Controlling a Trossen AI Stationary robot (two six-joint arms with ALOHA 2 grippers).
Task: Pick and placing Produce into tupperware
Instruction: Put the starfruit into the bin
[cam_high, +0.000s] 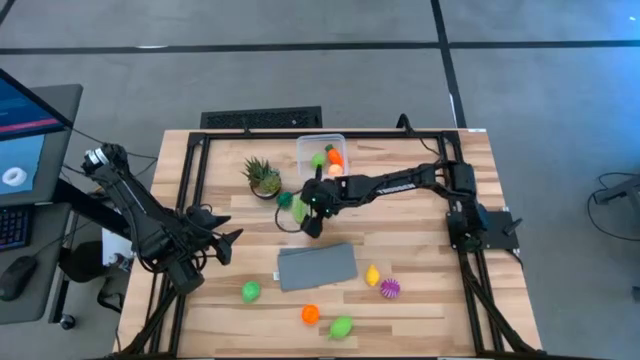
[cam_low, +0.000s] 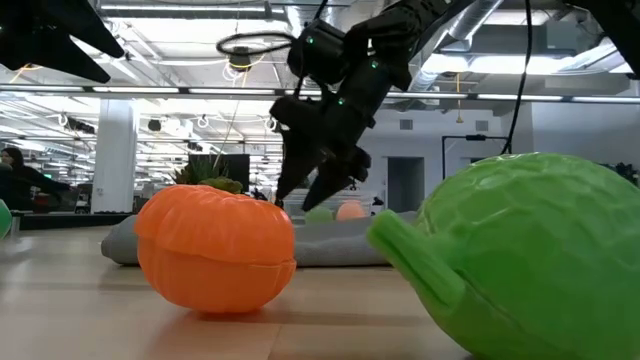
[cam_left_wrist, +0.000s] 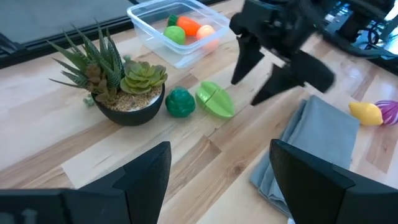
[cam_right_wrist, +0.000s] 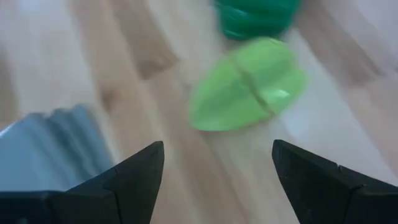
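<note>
The clear tupperware (cam_high: 320, 155) stands at the table's far edge with a green, an orange and a peach piece of produce (cam_left_wrist: 186, 29) in it. On the wood between it and the grey cloth lie a light-green piece (cam_right_wrist: 245, 84) and a dark-green piece (cam_left_wrist: 180, 102). My right gripper (cam_left_wrist: 245, 92) hangs open above the table just beside the light-green piece, on the cloth's side, with nothing between its fingers. My left gripper (cam_high: 215, 245) waits open at the table's left side.
A spiky potted plant (cam_high: 263, 177) stands left of the tupperware. The grey cloth (cam_high: 317, 266) lies at mid-table. Near the front edge lie a yellow piece (cam_high: 372, 276), a spiky purple one (cam_high: 389, 288), a green one (cam_high: 250, 291), an orange one (cam_low: 215, 250) and another green one (cam_low: 520, 260).
</note>
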